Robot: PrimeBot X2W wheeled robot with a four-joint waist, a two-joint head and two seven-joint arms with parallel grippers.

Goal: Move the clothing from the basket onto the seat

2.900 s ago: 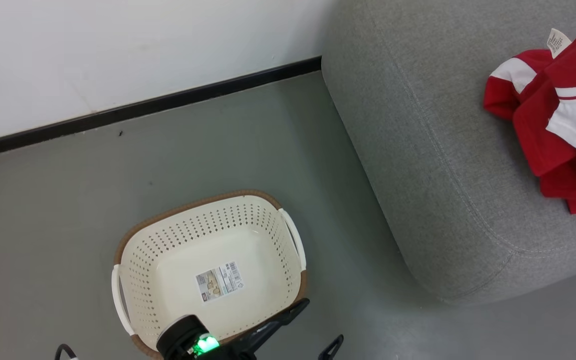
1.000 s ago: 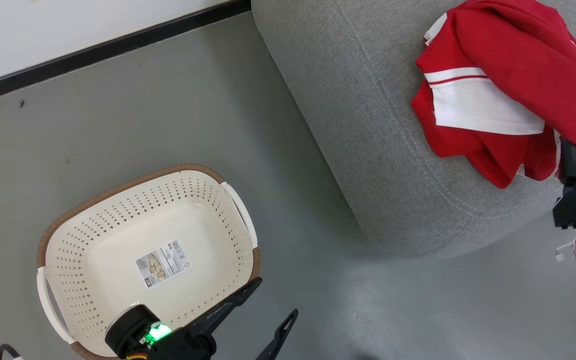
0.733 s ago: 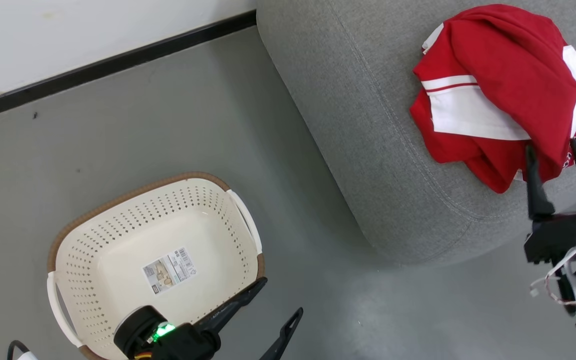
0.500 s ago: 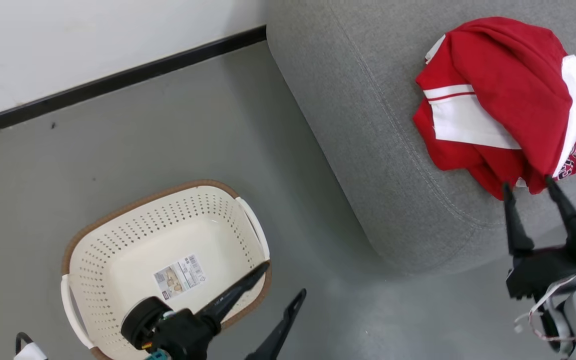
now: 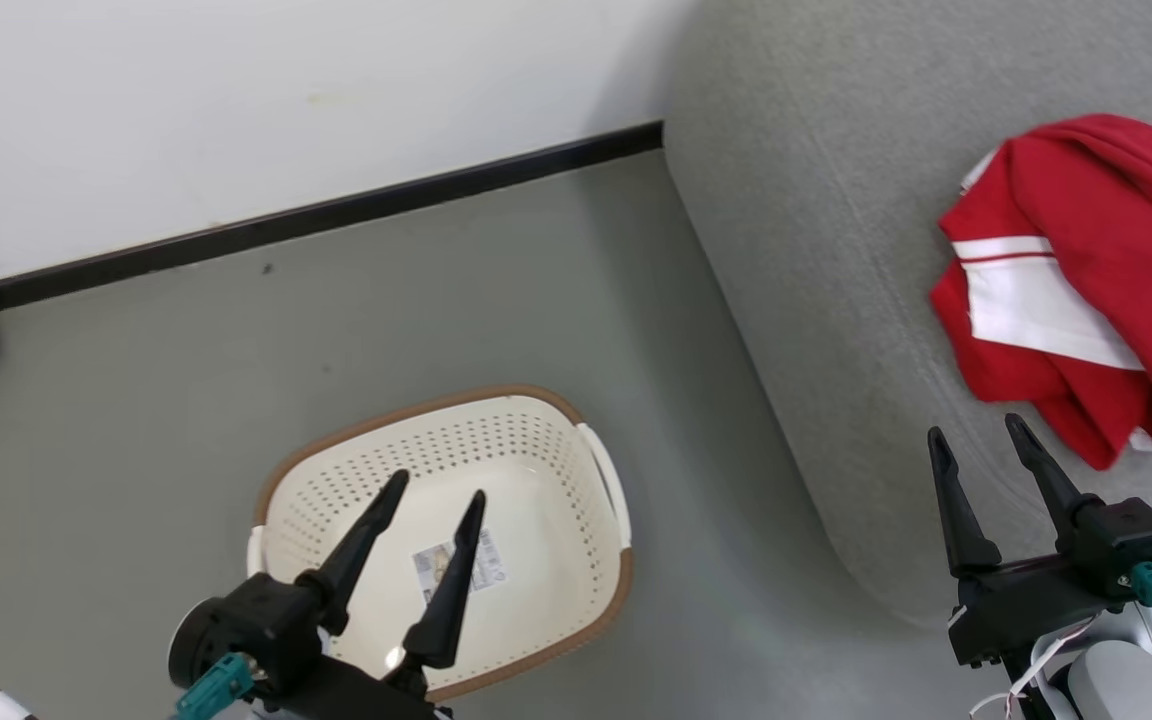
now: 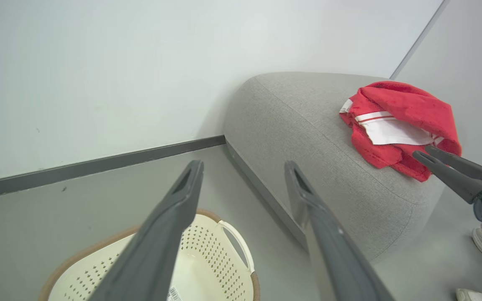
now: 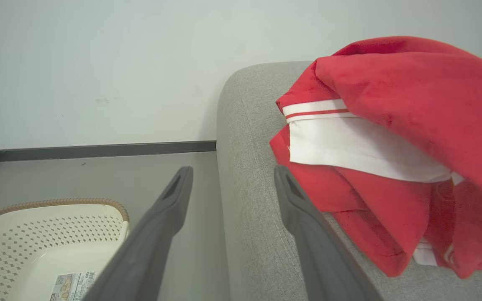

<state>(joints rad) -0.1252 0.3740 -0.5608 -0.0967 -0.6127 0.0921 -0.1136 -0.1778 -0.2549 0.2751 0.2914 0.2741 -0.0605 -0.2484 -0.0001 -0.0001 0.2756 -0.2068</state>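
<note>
My right gripper (image 5: 974, 428) hangs with its jaws spread and nothing between them, just off the front edge of the seat (image 5: 816, 250). It is near the clothing (image 5: 1086, 260), which lies heaped on top. My left gripper (image 5: 440, 485), likewise spread and empty, hovers over the basket (image 5: 436, 400), bare but for its label (image 5: 486, 570). I judge the move done. The careful thing now is to draw away without snagging the hem that lies close to the edge.
</note>
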